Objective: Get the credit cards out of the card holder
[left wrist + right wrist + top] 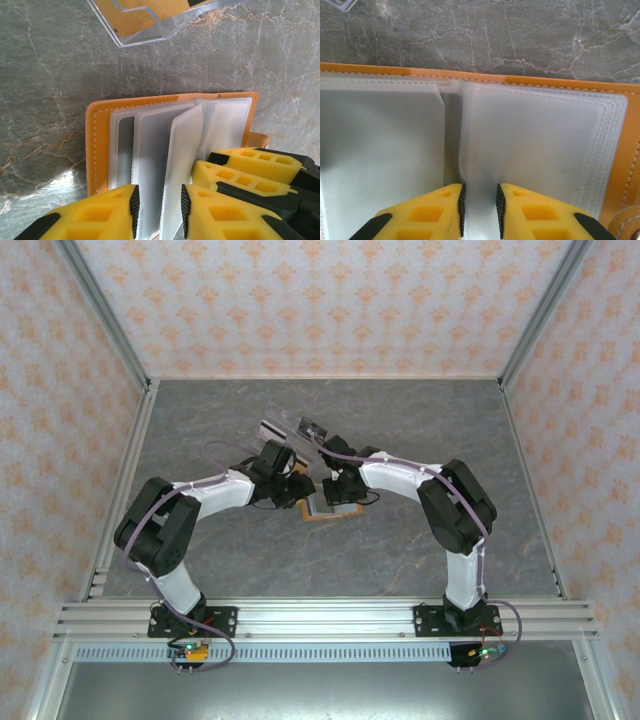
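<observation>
yellow fingers of the left gripper (159,217) loom in the left wrist view, drawn close astride a raised clear pocket leaf (182,145) of the open orange card holder (97,145); whether they nip it cannot be told; the pockets in view look empty; the right gripper (204,164) rests just beside, on the holder's right half; a clear plastic stand (145,35) lies beyond on the grey table (50,75); in the right wrist view, the right fingers stand a narrow gap apart over the fold between pockets, grip uncertain; from above, both arms meet over the holder at mid-table
</observation>
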`<state>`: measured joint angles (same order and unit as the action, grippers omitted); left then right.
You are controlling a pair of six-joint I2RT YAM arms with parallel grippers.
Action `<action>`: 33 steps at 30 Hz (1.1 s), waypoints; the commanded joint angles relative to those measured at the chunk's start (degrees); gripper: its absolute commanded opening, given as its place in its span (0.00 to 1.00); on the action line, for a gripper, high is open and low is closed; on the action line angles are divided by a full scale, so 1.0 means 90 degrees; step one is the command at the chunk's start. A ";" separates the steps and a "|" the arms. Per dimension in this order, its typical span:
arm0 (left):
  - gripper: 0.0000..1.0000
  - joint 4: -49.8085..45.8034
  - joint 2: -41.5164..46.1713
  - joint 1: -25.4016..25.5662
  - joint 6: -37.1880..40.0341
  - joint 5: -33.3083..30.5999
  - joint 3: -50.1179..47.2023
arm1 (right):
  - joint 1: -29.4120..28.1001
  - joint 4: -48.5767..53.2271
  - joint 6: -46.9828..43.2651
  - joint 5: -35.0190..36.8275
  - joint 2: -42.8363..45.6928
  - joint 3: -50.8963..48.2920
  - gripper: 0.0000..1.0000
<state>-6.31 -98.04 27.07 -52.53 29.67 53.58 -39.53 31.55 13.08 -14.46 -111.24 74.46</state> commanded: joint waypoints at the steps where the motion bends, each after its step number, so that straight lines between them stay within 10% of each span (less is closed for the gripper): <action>1: 0.30 0.0214 -0.0116 0.0058 -0.0031 0.0142 0.0188 | 0.0055 0.0127 0.0084 0.0161 -0.0080 -0.0207 0.25; 24: 0.06 -0.0143 -0.0257 0.0060 0.0258 -0.0092 0.0381 | 0.0312 -0.0575 0.0367 -0.0944 0.1228 -0.0688 0.36; 33: 0.24 -0.0400 -0.0260 0.0245 0.0349 -0.0042 0.0701 | 0.0548 -0.1187 0.0678 -0.0600 0.2090 -0.1414 0.41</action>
<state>-7.46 -100.77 27.81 -50.22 29.98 57.25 -35.20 23.29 17.63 -21.43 -94.08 63.11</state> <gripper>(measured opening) 0.219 0.409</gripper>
